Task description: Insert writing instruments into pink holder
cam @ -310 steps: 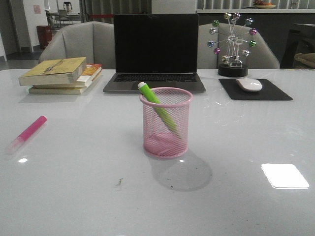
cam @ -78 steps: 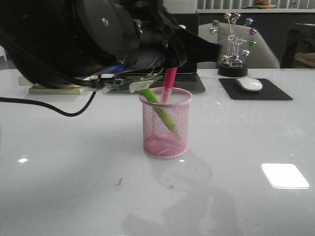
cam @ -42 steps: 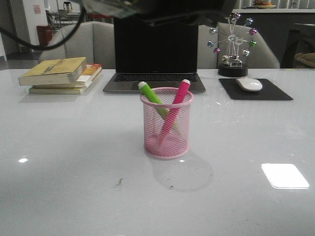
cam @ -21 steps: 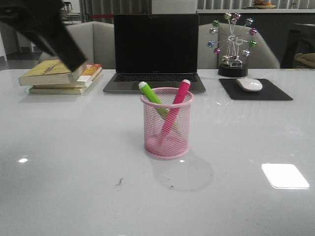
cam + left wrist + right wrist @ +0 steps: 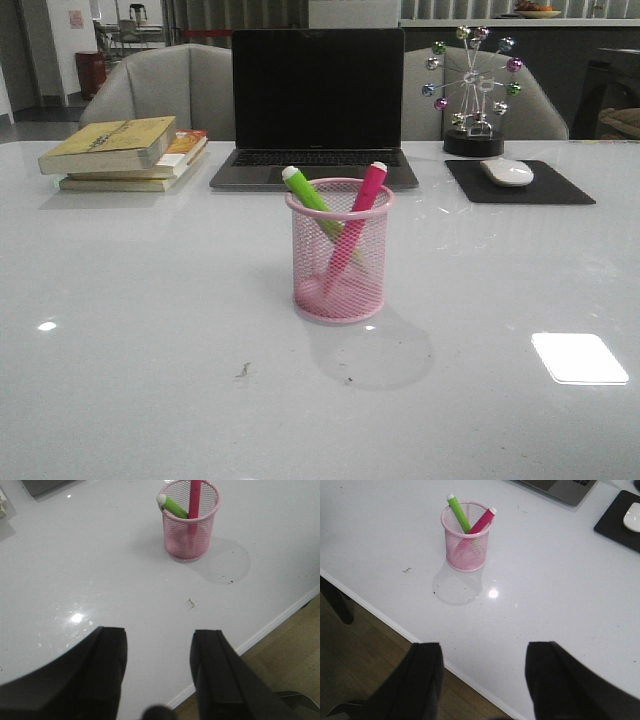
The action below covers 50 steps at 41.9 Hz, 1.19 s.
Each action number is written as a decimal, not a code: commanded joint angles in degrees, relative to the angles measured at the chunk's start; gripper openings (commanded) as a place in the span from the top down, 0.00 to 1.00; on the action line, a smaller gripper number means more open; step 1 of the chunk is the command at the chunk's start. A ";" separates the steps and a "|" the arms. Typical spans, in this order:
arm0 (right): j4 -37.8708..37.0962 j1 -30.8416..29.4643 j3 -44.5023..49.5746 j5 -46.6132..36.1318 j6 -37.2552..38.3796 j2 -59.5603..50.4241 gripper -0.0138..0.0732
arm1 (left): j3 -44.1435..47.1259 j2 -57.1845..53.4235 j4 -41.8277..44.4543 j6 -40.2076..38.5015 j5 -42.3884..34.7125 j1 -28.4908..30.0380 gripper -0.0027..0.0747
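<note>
The pink holder (image 5: 338,252) stands upright mid-table, in front of the laptop. Both writing instruments lean crossed inside it: the lime green marker (image 5: 308,194) tilts left, the magenta marker (image 5: 366,190) tilts right, pale caps above the rim. The holder (image 5: 190,522) shows again in the left wrist view, well ahead of my left gripper (image 5: 159,634), which is open and empty over the table's near edge. In the right wrist view the holder (image 5: 466,536) holds the green marker (image 5: 458,513) and magenta marker (image 5: 482,522); my right gripper (image 5: 484,647) is open, empty, at the table edge. Neither gripper appears in the front view.
A laptop (image 5: 316,108) sits behind the holder. Stacked books (image 5: 125,152) lie back left. A mouse (image 5: 507,172) on a black pad (image 5: 520,184) and a ferris-wheel ornament (image 5: 472,92) are back right. Wooden floor (image 5: 360,660) lies past the table edge.
The left arm brought the magenta marker from the left of the table, dropped it into the holder beside the green one, then withdrew up and left, out of the front view.
</note>
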 commanded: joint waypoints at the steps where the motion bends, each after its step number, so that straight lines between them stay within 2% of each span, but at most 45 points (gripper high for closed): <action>1: -0.17 -0.19 -1.40 -4.12 -0.66 0.46 0.29 | 0.44 -3.19 -0.25 -0.63 -4.61 0.11 0.48; 12: -0.17 -0.19 -1.40 -5.34 -0.66 0.46 0.29 | 1.36 -4.43 -0.25 -0.63 -4.13 0.11 0.49; 16: -0.17 -0.19 -1.17 -4.72 -0.66 0.46 0.31 | 1.36 -4.43 -0.25 -0.63 -4.13 0.11 0.53; 19: -0.17 -0.19 -0.77 -4.62 -0.66 0.46 0.40 | 1.36 -4.43 -0.15 -0.63 -4.13 0.11 0.62; 26: -0.17 -0.19 -0.46 -4.56 -0.66 0.46 0.68 | 1.36 -4.43 -0.15 -0.63 -4.05 0.11 0.85; 31: -0.17 -0.19 -0.46 -4.56 -0.66 0.46 0.78 | 1.36 -4.43 -0.13 -0.63 -4.05 0.11 0.85; 50: -0.17 -0.19 -0.46 -4.56 -0.66 0.46 0.78 | 1.52 -4.90 -0.28 -0.63 -4.44 0.11 0.85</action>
